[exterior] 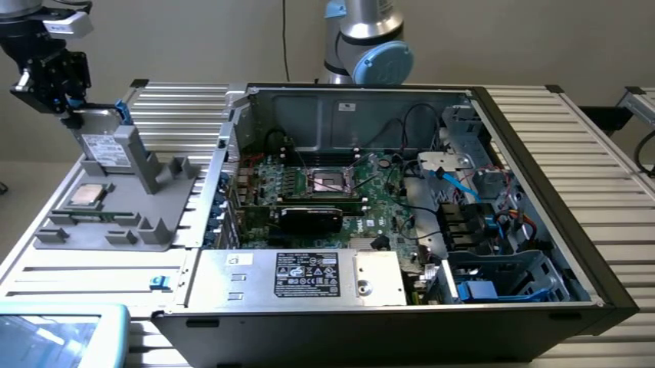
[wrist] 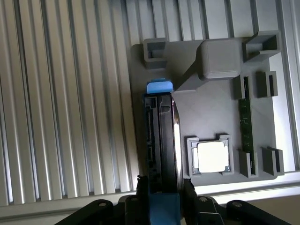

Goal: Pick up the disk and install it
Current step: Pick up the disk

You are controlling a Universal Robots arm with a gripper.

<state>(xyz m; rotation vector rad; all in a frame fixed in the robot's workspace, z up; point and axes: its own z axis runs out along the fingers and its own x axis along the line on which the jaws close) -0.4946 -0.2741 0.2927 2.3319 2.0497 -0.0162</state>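
The disk (exterior: 107,147) is a grey metal drive with a white label and a blue bracket. It stands on edge on the grey holder (exterior: 153,222) at the exterior view's left, leaning by the holder's upright block. My gripper (exterior: 74,115) sits on its top end. In the wrist view the disk (wrist: 161,136) runs edge-on away from the camera, its blue tab at the far end. My gripper (wrist: 164,192) has its fingers (wrist: 142,190) pressed on both sides of the blue bracket, shut on the disk.
On the holder lie a square silver processor chip (exterior: 90,195) and a green memory stick (exterior: 97,215). The open computer case (exterior: 409,192) fills the middle, with a drive cage (exterior: 501,280) holding another blue-bracketed unit (exterior: 476,291). The table is ribbed aluminium.
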